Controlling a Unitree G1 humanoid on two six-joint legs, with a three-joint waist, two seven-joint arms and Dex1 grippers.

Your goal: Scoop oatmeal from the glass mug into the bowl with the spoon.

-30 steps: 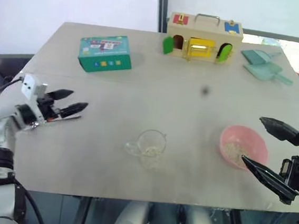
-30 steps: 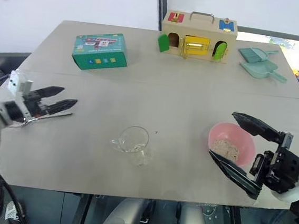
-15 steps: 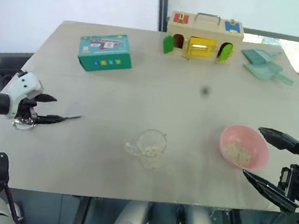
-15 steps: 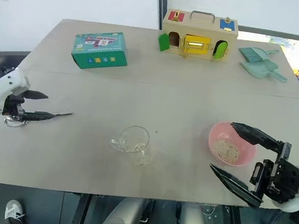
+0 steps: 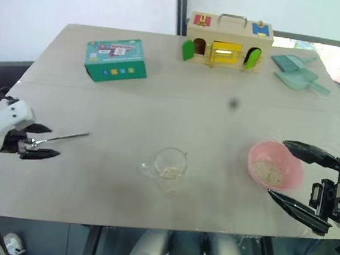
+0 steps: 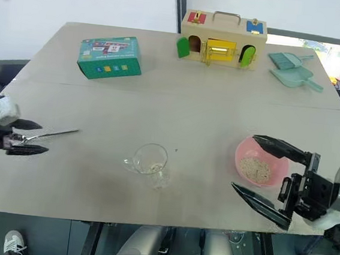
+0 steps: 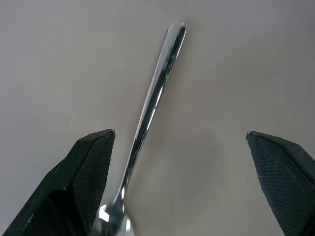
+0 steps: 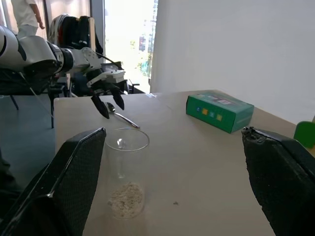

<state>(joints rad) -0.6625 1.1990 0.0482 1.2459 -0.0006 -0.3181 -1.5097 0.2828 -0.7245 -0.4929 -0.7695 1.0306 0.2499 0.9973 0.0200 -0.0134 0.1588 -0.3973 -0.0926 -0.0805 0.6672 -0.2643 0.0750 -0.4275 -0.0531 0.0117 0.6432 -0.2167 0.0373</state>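
The spoon (image 5: 57, 138) lies flat on the table at the left, its handle pointing toward the middle. My left gripper (image 5: 43, 142) is open over the spoon's bowl end, one black finger on each side; the handle (image 7: 152, 98) runs out between them. The glass mug (image 5: 169, 163) stands in the table's middle with a little oatmeal (image 8: 127, 199) at its bottom. To the right sits the pink bowl (image 5: 287, 160) holding oatmeal (image 5: 267, 171). My right gripper (image 5: 276, 168) is open wide at the bowl's near right side, holding nothing.
A green box (image 5: 115, 59) lies at the back left. A wooden toy box (image 5: 227, 41) with coloured doors stands at the back middle, a teal dustpan (image 5: 298, 75) beside it. The table's near edge (image 5: 148, 228) runs just below my grippers.
My left gripper has drawn back toward the table's left edge and turned, while the spoon stayed lying on the table. The right gripper has kept its place by the bowl.
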